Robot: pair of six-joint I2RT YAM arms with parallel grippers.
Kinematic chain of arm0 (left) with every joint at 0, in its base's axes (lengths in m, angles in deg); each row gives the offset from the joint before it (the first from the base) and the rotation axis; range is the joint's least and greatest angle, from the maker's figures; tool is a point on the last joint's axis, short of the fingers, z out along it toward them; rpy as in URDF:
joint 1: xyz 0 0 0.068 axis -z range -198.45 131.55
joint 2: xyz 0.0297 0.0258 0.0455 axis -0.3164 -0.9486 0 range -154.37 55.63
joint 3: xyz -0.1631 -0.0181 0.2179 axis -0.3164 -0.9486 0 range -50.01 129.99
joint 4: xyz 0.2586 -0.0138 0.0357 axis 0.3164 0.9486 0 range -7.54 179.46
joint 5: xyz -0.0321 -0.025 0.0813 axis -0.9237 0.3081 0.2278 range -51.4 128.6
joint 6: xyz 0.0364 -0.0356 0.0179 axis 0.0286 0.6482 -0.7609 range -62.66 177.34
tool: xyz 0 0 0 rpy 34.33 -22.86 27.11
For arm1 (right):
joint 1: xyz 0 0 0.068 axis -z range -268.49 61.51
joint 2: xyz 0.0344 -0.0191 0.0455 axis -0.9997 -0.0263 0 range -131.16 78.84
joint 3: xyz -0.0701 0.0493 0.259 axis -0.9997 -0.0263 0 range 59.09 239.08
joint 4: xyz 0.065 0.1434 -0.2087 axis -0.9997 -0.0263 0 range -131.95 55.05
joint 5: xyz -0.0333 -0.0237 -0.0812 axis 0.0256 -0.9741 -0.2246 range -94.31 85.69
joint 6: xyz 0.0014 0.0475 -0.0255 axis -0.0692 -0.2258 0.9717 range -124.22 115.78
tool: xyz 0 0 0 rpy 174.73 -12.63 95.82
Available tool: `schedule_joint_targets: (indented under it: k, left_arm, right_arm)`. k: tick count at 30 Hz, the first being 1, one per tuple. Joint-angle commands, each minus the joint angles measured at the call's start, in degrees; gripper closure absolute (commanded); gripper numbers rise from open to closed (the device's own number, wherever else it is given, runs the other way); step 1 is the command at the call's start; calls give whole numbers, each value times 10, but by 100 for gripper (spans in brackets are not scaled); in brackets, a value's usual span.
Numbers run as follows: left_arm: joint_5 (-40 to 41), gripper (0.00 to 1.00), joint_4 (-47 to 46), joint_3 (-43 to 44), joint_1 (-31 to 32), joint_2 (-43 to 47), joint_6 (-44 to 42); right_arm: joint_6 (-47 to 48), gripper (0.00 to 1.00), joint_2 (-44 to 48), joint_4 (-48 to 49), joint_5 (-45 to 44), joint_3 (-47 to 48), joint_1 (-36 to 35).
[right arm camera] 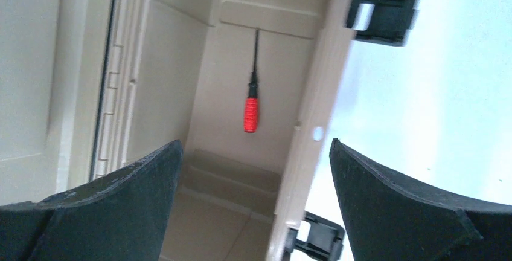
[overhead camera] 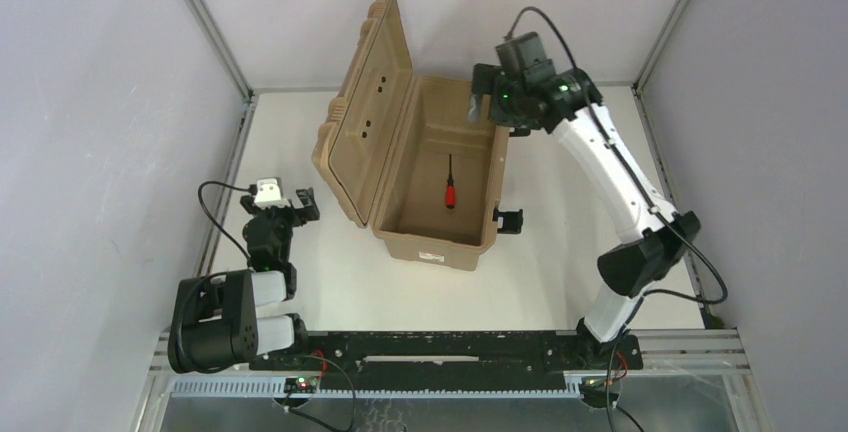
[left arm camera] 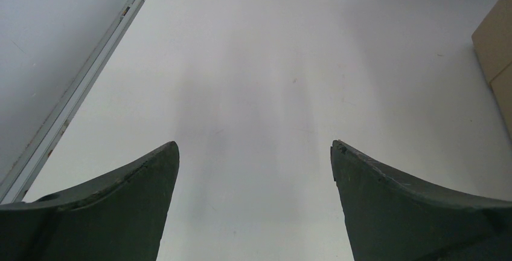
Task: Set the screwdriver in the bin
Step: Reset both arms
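- Right gripper (right arm camera: 255,143) hangs over the open bin (right arm camera: 309,110), jaws spread wide, nothing between them.
- Down in the gap between its two fingers (right arm camera: 127,200), there's the screwdriver (right arm camera: 251,111). It lies flat on the bin's floor, well below the fingertips and touching neither.
- As the wrist camera sees it, the red handle is the end toward the jaws. The thin black shaft runs away to a step in the bin's wall; whether the tip touches it I can't tell.
- From above, the right gripper (overhead camera: 478,97) sits by the bin's (overhead camera: 432,237) far right rim. The screwdriver (overhead camera: 451,190) is mid-floor, and the lid (overhead camera: 365,102) stands open off to the jaws' left.
- Two black latches (right arm camera: 383,7) hang on the outside wall, on the right finger's side.
- Left gripper (left arm camera: 253,146): jaws wide apart too, empty, just bare white table (left arm camera: 272,61) ahead of them. A tan corner of the bin pokes in beyond the right finger (left arm camera: 410,206).
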Motion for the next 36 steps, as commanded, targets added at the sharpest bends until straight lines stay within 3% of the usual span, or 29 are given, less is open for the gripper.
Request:
schedule_joint_targets:
  k: [1,17,24,36]
  left_arm:
    - [4,0,-19,22,3,8,0]
    - [3,0,-19,22,3,7,0]
    - [3,0,-19,22,3,8,0]
    - [4,0,-19,22,3,7,1]
  right_arm:
    - [33,0,64,38,9,-60,48]
    - [66,0,228,294,48,-402,204]
    - [79,0,230,357,29,-505,216]
    - [103,0,208,431,27,-604,219]
